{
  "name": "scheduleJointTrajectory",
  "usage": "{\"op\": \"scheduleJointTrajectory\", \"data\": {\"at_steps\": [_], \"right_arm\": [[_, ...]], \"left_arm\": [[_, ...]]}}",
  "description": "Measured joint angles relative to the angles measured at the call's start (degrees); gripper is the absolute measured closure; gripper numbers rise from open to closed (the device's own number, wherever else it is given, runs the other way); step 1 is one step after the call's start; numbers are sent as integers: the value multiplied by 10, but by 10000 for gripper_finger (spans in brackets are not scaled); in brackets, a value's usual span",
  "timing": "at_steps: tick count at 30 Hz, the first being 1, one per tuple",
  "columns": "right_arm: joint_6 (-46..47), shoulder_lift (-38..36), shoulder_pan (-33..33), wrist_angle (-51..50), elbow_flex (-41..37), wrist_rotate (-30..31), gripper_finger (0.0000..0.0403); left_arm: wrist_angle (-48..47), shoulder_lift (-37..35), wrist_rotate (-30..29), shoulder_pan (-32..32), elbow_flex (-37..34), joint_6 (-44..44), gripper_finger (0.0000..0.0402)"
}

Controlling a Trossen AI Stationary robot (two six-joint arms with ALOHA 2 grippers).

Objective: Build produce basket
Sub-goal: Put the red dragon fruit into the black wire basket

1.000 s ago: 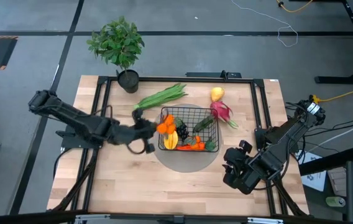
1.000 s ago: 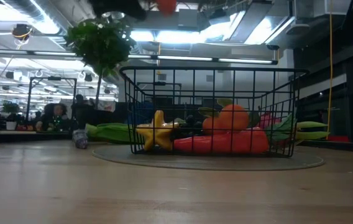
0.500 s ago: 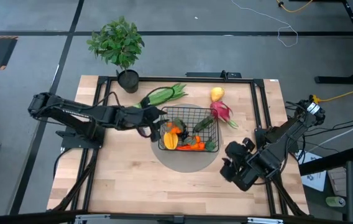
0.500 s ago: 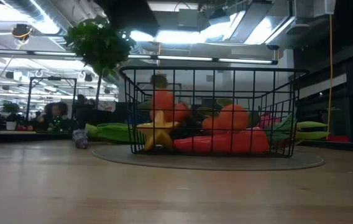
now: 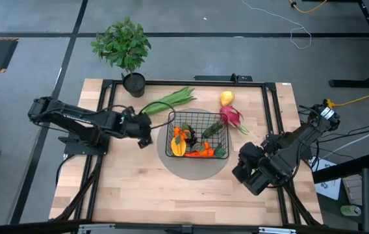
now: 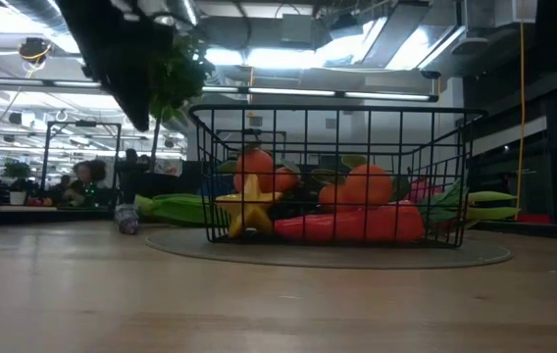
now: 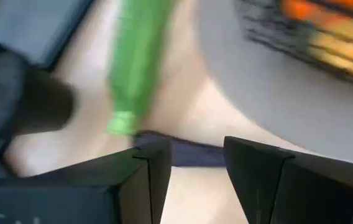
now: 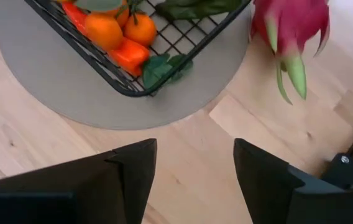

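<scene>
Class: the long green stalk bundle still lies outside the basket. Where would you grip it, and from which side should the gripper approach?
Probably at mid-length, from straight above. The green bundle lies flat and slanted on the table between the plant pot and the basket. Set the fingers across its narrow width. The open left gripper is nearest, by its cut end.

You've got a pale wooden table [image 5: 132, 188] on grey concrete floor [image 5: 35, 26], loose cables [image 5: 288, 29] trailing far right, ceiling strip lights [image 6: 288, 95] glowing across the open room behind, seated people [image 6: 87, 181] far left.
</scene>
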Motion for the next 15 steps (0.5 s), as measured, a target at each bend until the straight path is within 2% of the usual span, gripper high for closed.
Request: {"op": "scheduleJointTrajectory", "data": {"at_steps": [2, 8, 11, 15], "right_arm": [[5, 0, 0, -3, 0, 3, 199], [113, 0, -26, -87, 0, 36, 199], [110, -9, -54, -80, -7, 78, 199], [85, -10, -114, -80, -7, 121, 199]], "left_arm": [[1, -1, -29, 16, -9, -17, 265], [0, -1, -27, 78, -17, -32, 265], [1, -1, -28, 94, -17, -46, 265], [-3, -1, -16, 103, -17, 5, 265]]}}
